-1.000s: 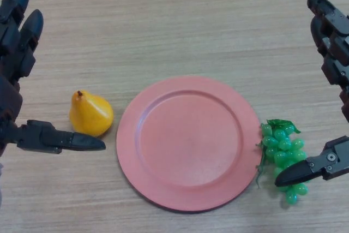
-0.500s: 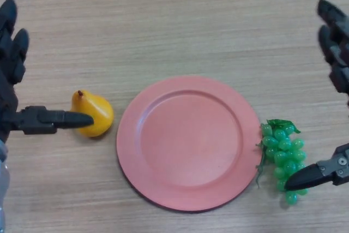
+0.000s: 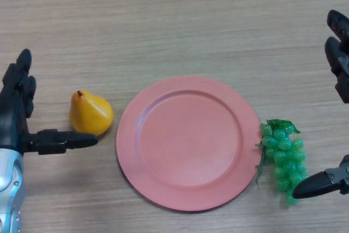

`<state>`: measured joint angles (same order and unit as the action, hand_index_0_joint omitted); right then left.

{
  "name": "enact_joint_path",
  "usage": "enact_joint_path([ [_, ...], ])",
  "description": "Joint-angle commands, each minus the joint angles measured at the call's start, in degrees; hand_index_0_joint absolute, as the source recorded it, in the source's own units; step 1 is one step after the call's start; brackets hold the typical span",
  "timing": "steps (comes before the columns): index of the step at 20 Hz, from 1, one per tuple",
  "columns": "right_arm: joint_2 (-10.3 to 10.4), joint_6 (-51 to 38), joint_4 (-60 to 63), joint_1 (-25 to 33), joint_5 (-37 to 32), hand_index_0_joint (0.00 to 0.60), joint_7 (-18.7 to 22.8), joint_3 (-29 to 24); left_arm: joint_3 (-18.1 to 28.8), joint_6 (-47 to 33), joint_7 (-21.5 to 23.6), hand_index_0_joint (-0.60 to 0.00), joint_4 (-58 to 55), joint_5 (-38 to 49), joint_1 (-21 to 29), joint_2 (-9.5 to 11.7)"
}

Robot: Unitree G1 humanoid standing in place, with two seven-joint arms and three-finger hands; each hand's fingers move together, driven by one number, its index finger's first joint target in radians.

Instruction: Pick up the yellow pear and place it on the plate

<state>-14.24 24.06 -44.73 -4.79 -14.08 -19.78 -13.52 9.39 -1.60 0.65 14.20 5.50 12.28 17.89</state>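
I'm on the reach: my left hand (image 3: 22,126) is spread wide and empty beside the pear (image 3: 90,114), which sits on the surface just left of the plate (image 3: 188,143). The thumb isn't touching it yet. Next I must close around it.

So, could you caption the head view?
Open left hand beside yellow pear, pink plate empty; right hand idle.

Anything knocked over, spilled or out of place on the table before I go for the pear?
Nothing stands out. The yellow pear sits intact left of the empty pink plate, the green grapes lie whole to its right, and both the left hand and the right hand are open.
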Motion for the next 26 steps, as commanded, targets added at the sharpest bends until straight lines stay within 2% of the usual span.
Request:
enact_joint_path([
  [1,-1.1,-4.71,-3.94,1.91,-3.74,0.0,1.45,-2.99,0.72,-12.24,2.17,0.0,2.34,-1.32,4.79,2.87],
  [4,-0.91,-5.13,-3.76,1.93,-3.85,0.0,2.55,-2.65,-0.58,-13.89,2.45,0.0,8.29,-2.12,7.09,2.45],
  [5,-0.95,-4.52,-3.9,1.88,-4.75,0.0,2.88,-3.16,-1.16,-11.86,1.35,0.0,9.77,-1.14,7.89,2.22],
  [10,-1.28,-3.1,-4.46,1.17,-6.59,0.0,2.85,-5.42,-3.35,-11.53,1.46,0.0,14.1,-2.83,10.94,0.54],
  [14,-1.09,-3.61,-4.08,0.97,-7.08,0.0,3.01,-7.44,-4.04,-13.24,3.19,0.0,20.41,-4.39,14.0,-0.26],
  [17,-1.81,-0.68,-4.47,1.23,-8.54,0.0,3.45,-9.07,-4.39,-15.15,4.01,0.0,24.64,-4.36,16.44,-0.78],
  [20,-1.39,-1.86,-4.55,0.78,-7.79,0.0,3.55,-9.66,-4.4,-17.16,4.51,0.0,26.06,-3.71,16.96,-1.01],
  [21,-1.35,-2.05,-4.54,0.77,-7.64,0.099,3.58,-9.69,-4.44,-17.81,4.76,0.0,26.41,-3.9,16.99,-1.0],
  [22,-1.39,-2.07,-4.56,0.79,-7.52,0.182,3.63,-9.72,-4.41,-18.23,4.95,-0.099,26.59,-3.97,16.99,-0.98],
  [23,-1.39,-2.25,-4.6,0.79,-7.23,0.308,3.7,-9.75,-4.39,-19.11,5.4,-0.251,26.98,-4.23,17.01,-0.89],
  [24,-1.26,-2.35,-4.68,0.77,-7.05,0.391,3.84,-9.61,-4.35,-19.97,5.92,-0.349,27.47,-4.54,17.01,-0.78],
  [25,-0.99,-2.01,-5.07,0.73,-7.39,0.517,4.24,-9.47,-4.28,-21.39,6.75,-0.501,28.11,-5.04,16.94,-0.51],
  [26,-1.04,-0.59,-5.93,0.64,-8.38,0.586,4.72,-9.57,-4.16,-21.81,7.12,-0.583,28.21,-5.25,16.67,-0.19],
])
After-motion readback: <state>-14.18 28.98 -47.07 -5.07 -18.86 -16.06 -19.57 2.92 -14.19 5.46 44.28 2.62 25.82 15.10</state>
